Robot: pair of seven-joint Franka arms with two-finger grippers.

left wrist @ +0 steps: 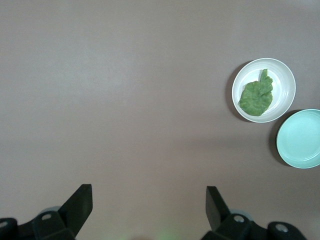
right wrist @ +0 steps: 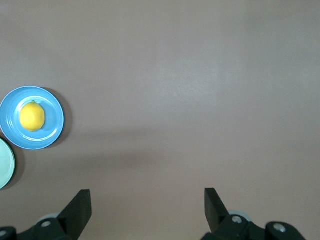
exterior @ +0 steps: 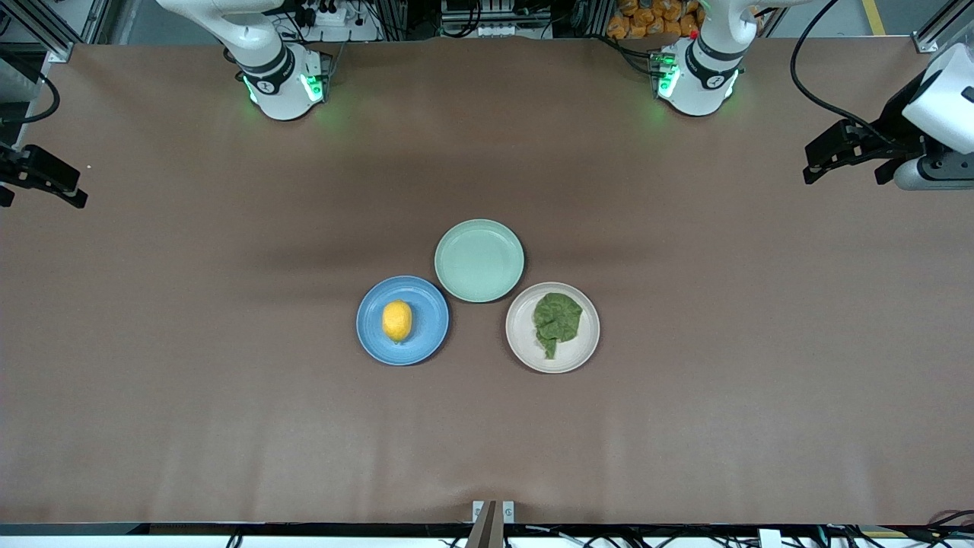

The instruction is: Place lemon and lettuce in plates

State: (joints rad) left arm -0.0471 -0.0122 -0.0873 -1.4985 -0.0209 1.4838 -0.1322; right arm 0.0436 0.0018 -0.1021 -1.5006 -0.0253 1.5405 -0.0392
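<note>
We see a wide brown desk (exterior: 228, 426) carrying three plates grouped near its middle, and both arms wait, drawn back to the desk's two ends.

The left pincer (exterior: 825, 161) hangs over the left arm's end of the desk. In the left wrist view its two dark fingers (left wrist: 80, 202) stand spread wide with bare desk between them, holding nothing. The right pincer (exterior: 46, 181) hangs over the right arm's end of the desk; in the right wrist view its fingers (right wrist: 80, 205) are likewise spread wide and hold nothing.

Of the plates, we note the mint-green plate (exterior: 479, 260) lying farthest from the front camera, with nothing on it. The blue plate (exterior: 402, 320) lies nearer the camera, toward the right arm's end, just beside the mint-green one. The cream-white plate (exterior: 552, 327) lies nearer the camera as well, toward the left arm's end, also just beside the mint-green plate. The blue and cream-white plates are apart from each other.

The lettuce (exterior: 557, 321) lies flat in the cream-white plate, its stem end pointing toward the front camera. The lemon (exterior: 396, 320) rests in the blue plate, near its middle.
</note>
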